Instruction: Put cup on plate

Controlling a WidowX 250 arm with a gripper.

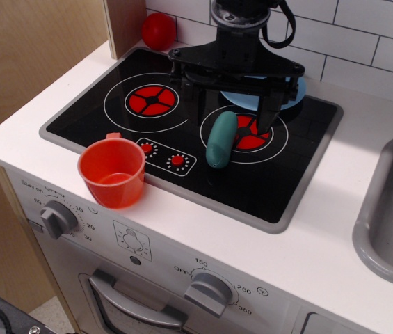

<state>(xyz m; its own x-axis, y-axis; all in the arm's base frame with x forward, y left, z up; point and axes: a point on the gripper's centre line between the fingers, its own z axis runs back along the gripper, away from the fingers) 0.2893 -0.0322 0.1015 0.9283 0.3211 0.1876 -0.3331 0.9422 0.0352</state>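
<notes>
The orange-red cup point(111, 172) stands upright and empty at the front left edge of the toy stove, its small handle pointing back. The light blue plate point(238, 101) lies at the back right of the black cooktop, mostly hidden behind my gripper. My gripper point(232, 129) hangs over the right burner with its two black fingers spread wide, open and empty. It is in front of the plate, straddles the top of a teal pickle-shaped toy, and is well to the right of the cup.
The teal pickle toy point(220, 139) lies on the right burner. A small red ball point(158, 31) sits at the back left by a wooden panel point(123, 24). A grey sink point(391, 209) is at the right. Tiled wall stands behind.
</notes>
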